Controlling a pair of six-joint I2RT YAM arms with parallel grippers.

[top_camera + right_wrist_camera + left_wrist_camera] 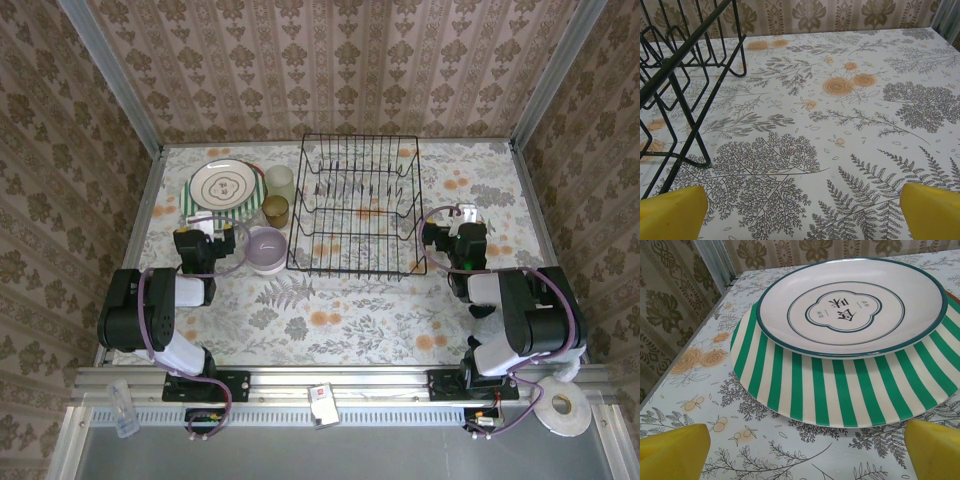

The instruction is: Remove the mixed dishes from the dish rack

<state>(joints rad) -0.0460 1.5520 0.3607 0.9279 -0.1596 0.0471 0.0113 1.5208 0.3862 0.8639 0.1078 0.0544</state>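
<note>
1. Top external view: the dish rack point(352, 205) was seen standing at the middle of the table point(350, 315), and no dish could be made out among its black wire tines. The unloading was therefore judged finished, or very nearly so. Left of the rack were gathered the cream ringed plate point(221, 183), stacked on the green-white striped plate point(197, 207), the pale-green cup point(280, 181), the amber cup point(276, 211) and the lavender bowl point(266, 250). The left gripper point(208, 224) was poised just near the plates, and the right gripper point(452, 222) just right of the rack.
2. Left wrist view: the cream ringed plate point(852, 305) was shown lying flat on the striped plate point(840, 390), its printed centre facing up. The left gripper point(804, 457) was spread wide, with nothing held.
3. Right wrist view: a corner of the rack point(685, 52) was seen at the left, bare of dishes. The right gripper point(802, 217) was likewise fully parted and empty above the flowered cloth.
</note>
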